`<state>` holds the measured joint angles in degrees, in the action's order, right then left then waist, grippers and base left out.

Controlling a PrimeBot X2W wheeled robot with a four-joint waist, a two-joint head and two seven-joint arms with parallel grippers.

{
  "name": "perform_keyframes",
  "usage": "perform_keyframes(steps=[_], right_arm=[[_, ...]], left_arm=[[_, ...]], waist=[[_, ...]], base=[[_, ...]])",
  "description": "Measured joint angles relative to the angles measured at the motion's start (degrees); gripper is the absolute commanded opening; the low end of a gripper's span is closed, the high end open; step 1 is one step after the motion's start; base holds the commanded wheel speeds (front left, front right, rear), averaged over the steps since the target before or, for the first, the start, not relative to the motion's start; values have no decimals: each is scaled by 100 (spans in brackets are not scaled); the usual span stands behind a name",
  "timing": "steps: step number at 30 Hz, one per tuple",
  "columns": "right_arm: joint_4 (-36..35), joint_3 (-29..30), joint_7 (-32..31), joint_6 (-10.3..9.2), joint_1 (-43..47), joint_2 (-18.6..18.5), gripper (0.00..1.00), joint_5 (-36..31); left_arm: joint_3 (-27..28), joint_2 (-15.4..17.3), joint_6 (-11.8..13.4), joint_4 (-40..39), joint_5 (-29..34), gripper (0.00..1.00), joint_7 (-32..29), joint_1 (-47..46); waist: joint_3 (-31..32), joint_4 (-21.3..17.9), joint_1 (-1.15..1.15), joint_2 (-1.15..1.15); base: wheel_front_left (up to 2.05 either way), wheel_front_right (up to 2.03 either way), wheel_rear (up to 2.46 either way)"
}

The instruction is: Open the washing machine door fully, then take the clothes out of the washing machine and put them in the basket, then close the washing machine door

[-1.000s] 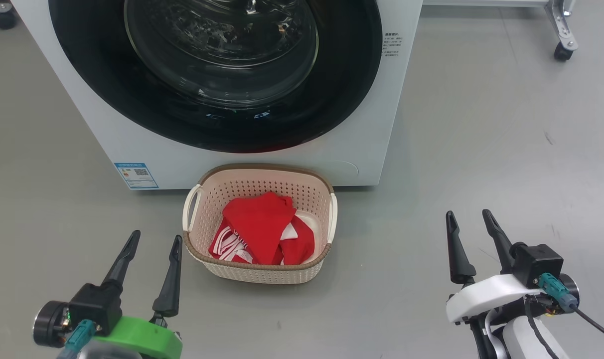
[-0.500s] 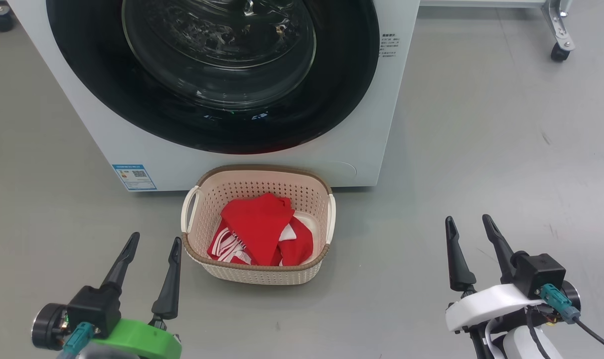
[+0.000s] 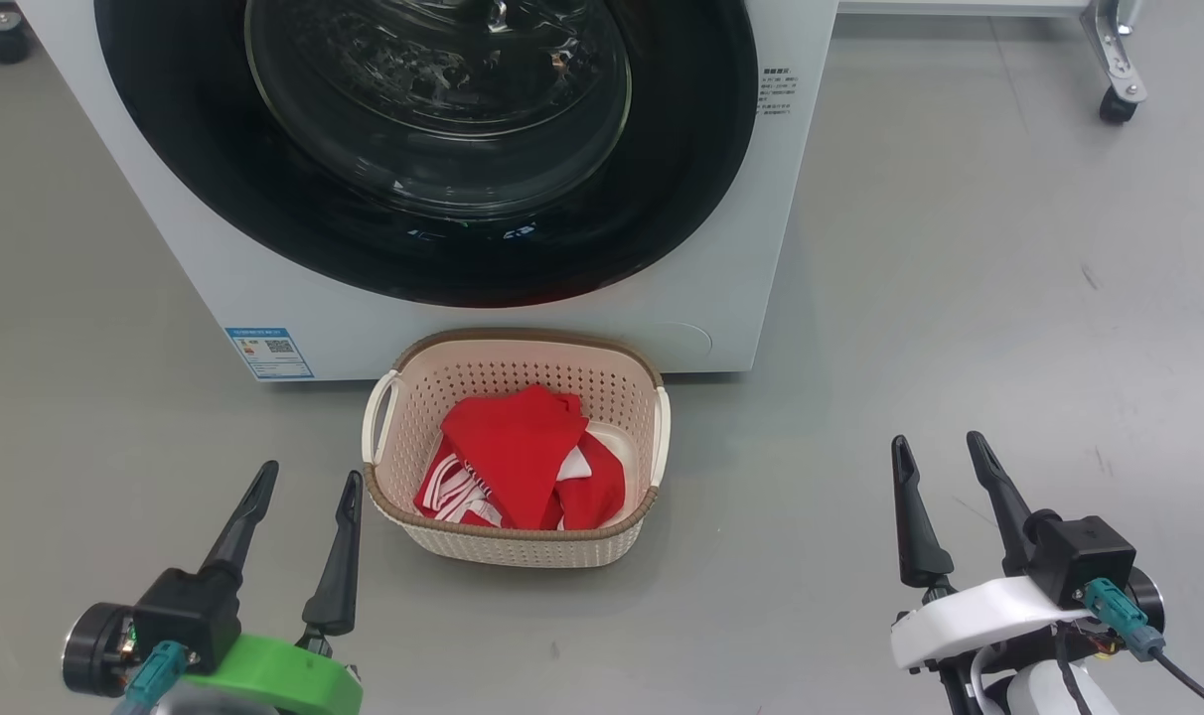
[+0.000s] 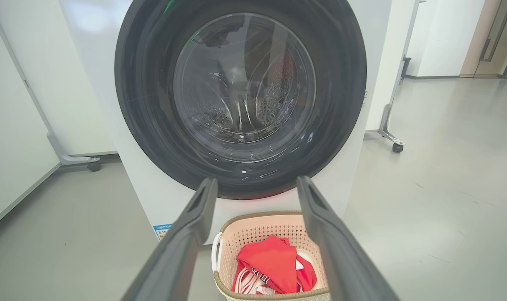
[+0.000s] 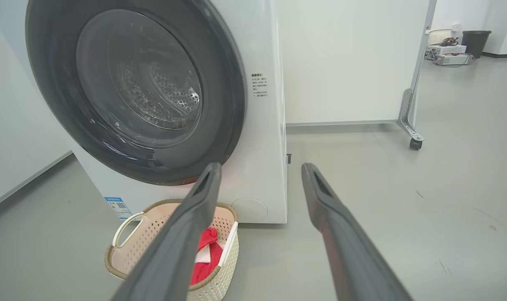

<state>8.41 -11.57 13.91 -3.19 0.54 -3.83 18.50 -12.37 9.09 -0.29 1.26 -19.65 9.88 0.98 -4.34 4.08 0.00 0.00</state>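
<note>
The white washing machine (image 3: pixel 731 258) stands ahead with its black-rimmed glass door (image 3: pixel 433 129) shut flat against its front; the door (image 4: pixel 241 92) also faces the left wrist view and shows at an angle as the door (image 5: pixel 136 88) in the right wrist view. On the floor before it sits the cream basket (image 3: pixel 508 541) holding the red clothes (image 3: pixel 523 462). My left gripper (image 3: pixel 306 479) is open just left of the basket. My right gripper (image 3: pixel 938 444) is open well to the basket's right. Both hold nothing.
Grey floor lies all around. A white panel on a wheeled foot (image 3: pixel 1119 104) stands at the back right. White panels flank the machine on the left (image 4: pixel 19 104). A bin and boxes (image 5: pixel 458 46) sit far off to the right.
The right gripper has sunk slightly toward the lower edge of the head view. The left gripper, basket and door stay as they were.
</note>
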Motion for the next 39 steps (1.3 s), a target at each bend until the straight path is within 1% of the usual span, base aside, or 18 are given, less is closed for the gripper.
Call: perform_keyframes(steps=[15,16,20,25,30,39], right_arm=[[-252,20,-107,-48,112,-67,100,-1],[-244,19,-108,-46,113,-67,0,0],[-41,-2,-110,-43,201,-8,0,4],[-36,-2,-110,-19,258,2,0,181],[-60,2,-112,44,273,5,0,525],[-70,171,-261,112,279,21,0,1388]], left_arm=[[-52,0,0,-54,0,100,-31,1],[-55,-5,0,-41,0,0,-30,2],[-108,-108,0,192,-1,0,-31,81],[-111,-120,-3,197,-165,0,-31,150],[-102,-137,-11,192,-521,0,-31,167],[41,-215,-59,207,-1363,0,-161,166]], waist=[[-35,69,0,0],[-34,78,0,0],[-34,78,0,0],[-26,66,0,0],[4,33,0,0],[45,-15,0,0]], base=[[0,0,0],[0,0,0],[0,0,0],[0,0,0],[0,0,0],[0,0,0]])
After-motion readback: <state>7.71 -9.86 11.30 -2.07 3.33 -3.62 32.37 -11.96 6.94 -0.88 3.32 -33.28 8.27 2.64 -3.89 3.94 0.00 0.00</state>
